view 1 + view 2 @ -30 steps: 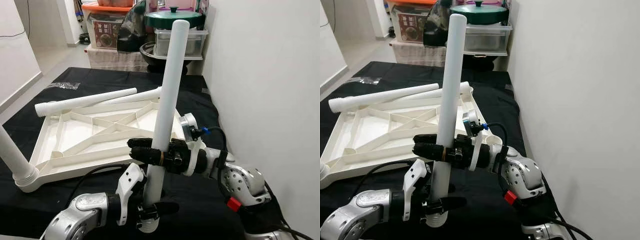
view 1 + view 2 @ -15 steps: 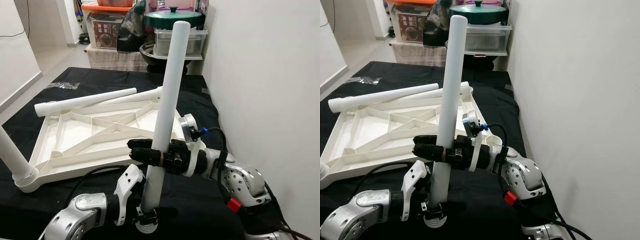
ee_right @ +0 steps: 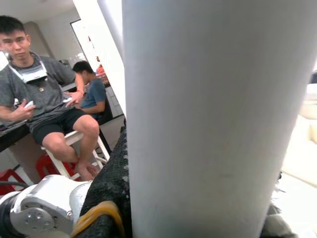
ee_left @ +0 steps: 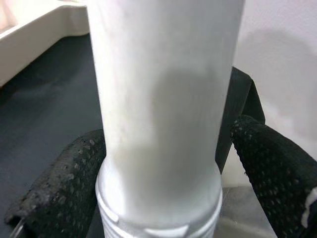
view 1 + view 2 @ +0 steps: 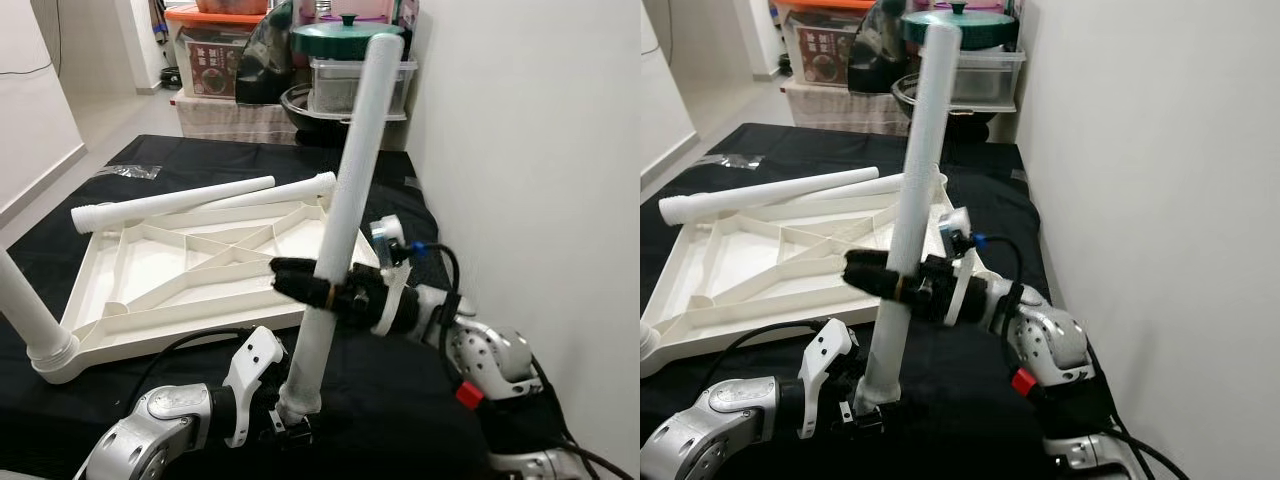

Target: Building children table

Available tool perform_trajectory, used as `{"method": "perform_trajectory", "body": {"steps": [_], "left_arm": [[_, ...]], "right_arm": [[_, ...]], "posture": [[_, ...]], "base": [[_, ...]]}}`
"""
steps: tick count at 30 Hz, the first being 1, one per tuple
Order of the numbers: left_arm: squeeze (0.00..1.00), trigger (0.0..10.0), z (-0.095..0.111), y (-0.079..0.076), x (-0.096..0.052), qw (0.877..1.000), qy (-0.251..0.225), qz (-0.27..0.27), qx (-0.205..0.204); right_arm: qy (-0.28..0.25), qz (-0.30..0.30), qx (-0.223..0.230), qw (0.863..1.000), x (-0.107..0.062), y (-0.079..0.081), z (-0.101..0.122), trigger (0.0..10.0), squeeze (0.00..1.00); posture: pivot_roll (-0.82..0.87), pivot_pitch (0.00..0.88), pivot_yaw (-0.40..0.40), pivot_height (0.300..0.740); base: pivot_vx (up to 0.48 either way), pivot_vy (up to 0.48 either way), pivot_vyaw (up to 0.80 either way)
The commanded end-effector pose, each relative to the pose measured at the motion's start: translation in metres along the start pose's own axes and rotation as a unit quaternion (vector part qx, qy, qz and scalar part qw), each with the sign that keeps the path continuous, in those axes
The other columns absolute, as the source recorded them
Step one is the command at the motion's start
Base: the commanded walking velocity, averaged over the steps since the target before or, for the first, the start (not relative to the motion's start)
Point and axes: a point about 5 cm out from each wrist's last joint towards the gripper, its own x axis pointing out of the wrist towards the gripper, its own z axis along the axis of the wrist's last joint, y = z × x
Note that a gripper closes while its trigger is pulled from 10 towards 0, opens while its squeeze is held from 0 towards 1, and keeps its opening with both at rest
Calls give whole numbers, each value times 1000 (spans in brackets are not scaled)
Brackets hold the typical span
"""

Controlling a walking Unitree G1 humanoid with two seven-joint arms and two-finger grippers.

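The leg (image 5: 345,205), a stiff, light, smooth plastic tube, leans upright over the black mat (image 5: 400,400). The right gripper (image 5: 300,282) clamps its middle; the left gripper (image 5: 288,420) is open around its threaded foot, likely slippery.

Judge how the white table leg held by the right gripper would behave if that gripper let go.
The white table leg is a smooth round tube, so it may slip. The left gripper is open around its bottom end and the right gripper holds its middle; leaning already, it would probably tip. It looks stiff.
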Motion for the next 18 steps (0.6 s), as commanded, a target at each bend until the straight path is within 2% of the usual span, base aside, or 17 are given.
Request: {"method": "perform_trajectory", "body": {"steps": [1, 6, 9, 10, 11, 13, 18], "left_arm": [[0, 10000, 2, -6, 0, 1000, -5, -14, -9], [0, 10000, 0, -9, 2, 1000, -4, -5, 2], [0, 10000, 0, -8, 2, 1000, -4, 3, 6], [0, 10000, -2, -8, 2, 1000, -1, 15, 15], [0, 10000, -2, -8, 2, 1000, -1, 15, 15], [0, 10000, -5, -8, 3, 999, 3, 28, 22], [0, 10000, -11, -13, 5, 1000, 4, 30, 4]], "right_arm": [[-7, -35, -25, 999, -4, -8, 7, 0, 0], [-42, -123, -50, 990, -11, -31, 21, 0, 0], [-51, -144, -63, 986, -14, -37, 27, 0, 0], [-65, -180, -79, 978, -20, -45, 37, 0, 0], [-65, -180, -79, 978, -20, -45, 37, 0, 0], [-83, -216, -97, 968, -27, -53, 50, 0, 0], [-98, -230, -113, 962, -35, -56, 59, 0, 0]], "posture": [[39, 9, -31, 740], [42, 14, -31, 740], [45, 15, -32, 740], [44, 16, -32, 740], [44, 16, -32, 740], [43, 20, -32, 740], [43, 21, -33, 740]], "base": [[0, 0, 0], [0, 0, 0], [0, 0, 0], [0, 0, 0], [0, 0, 0], [0, 0, 0], [0, 0, 0]]}}
